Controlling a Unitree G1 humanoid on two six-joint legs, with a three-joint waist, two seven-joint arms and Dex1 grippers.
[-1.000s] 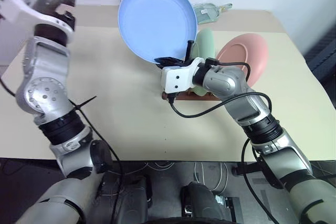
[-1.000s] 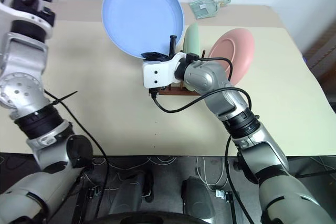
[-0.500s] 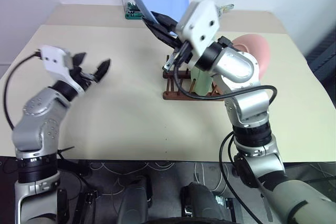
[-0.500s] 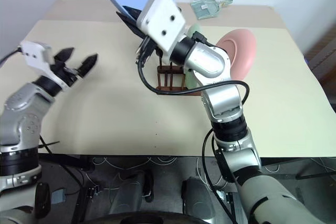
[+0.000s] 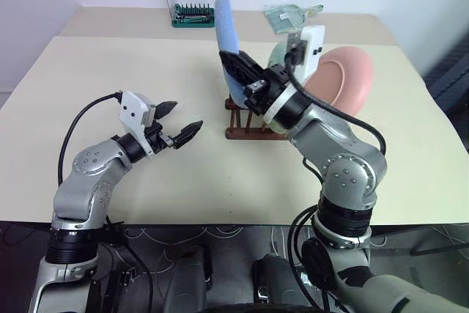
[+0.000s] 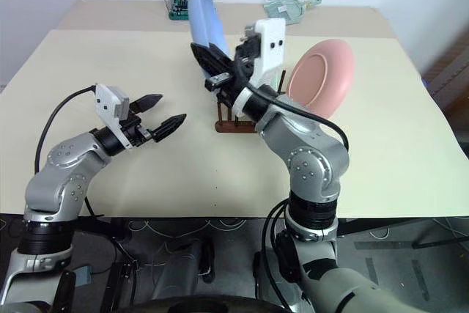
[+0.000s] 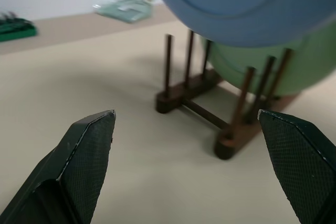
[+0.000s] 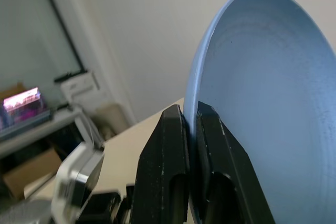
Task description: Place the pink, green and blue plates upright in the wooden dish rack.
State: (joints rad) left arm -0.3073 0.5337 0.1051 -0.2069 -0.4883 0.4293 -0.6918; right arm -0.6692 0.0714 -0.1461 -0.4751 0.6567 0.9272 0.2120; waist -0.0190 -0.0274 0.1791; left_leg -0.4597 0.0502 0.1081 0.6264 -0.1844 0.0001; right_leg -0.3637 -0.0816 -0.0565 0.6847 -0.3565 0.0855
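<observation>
- Nearest, the left gripper (image 5: 176,133) hangs wide open and empty, just left of the small dark brown wooden dish rack (image 5: 245,124).
- The right gripper (image 5: 243,72) is clamped on the round blue plate's (image 5: 226,23) rim, holding it edge-on above the rack's free left-end pegs.
- Behind, the pale green plate (image 7: 273,69) and pink plate (image 5: 341,75) stand slotted.

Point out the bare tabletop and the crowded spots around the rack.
Free: the near strip of the table in front of the wooden dish rack, and the far left corner. Crowded: the rack, with the green plate and pink plate in it, right gripper holding the blue plate above, and open left gripper beside it.
</observation>
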